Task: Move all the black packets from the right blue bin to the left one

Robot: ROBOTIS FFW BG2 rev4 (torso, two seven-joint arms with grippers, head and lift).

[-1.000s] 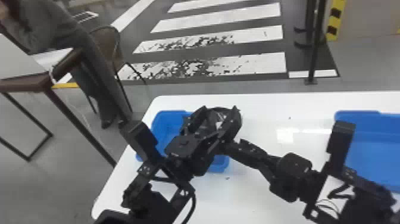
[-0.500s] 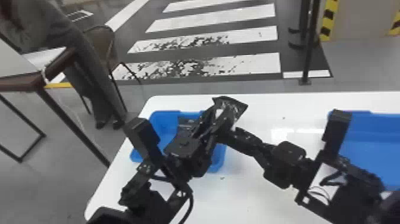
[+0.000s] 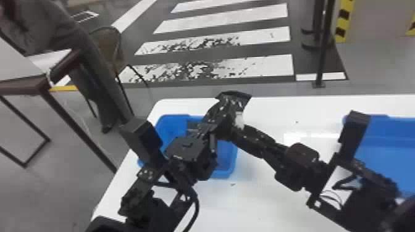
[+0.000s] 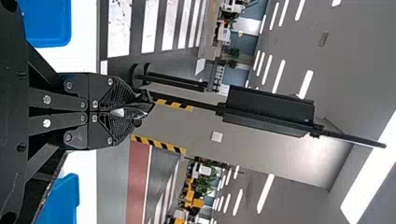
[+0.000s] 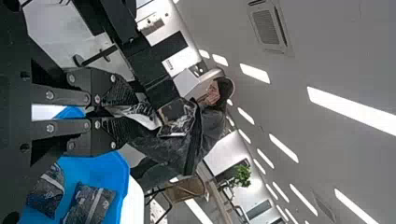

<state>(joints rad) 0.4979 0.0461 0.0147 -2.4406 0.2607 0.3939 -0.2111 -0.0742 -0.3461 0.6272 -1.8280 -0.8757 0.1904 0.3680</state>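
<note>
1. From where I stand, I see a smooth white table (image 3: 234, 209) with a round corner. Two blue tubs sit on it, well apart.
2. The left blue bin (image 3: 173, 123) looks like hard, shiny plastic, with round corners and a rim around the top. Both robot arms lean in over it.
3. The left gripper (image 3: 232, 104) reaches up over the far part of that bin. A dark, flat shape with pointy corners is at its end.
4. Close up, the left gripper (image 4: 135, 111) has its jaws squeezed together – a crinkly, shiny bit of a black packet (image 4: 140, 109) pokes out between the tips. The jaws have bumpy ridges and round silver screws.
5. The right gripper (image 3: 247, 133) comes across the table from the other side, next to the left one. Its tips are hard to make out there.
6. Close up, the right gripper (image 5: 133, 114) has narrow jaws, pinching a packet with a pale, silvery strip (image 5: 144, 117). I can't tell where its far edge ends.
7. Two more packets lie in the left bin – one soft and wrinkly (image 5: 46, 191), and one more like a square (image 5: 91, 203) just beside it. Both are black and grey with a light stripe.
8. The right blue bin (image 3: 389, 135) has straight walls and a flat, smooth bottom. The right arm hides some of it.
</note>
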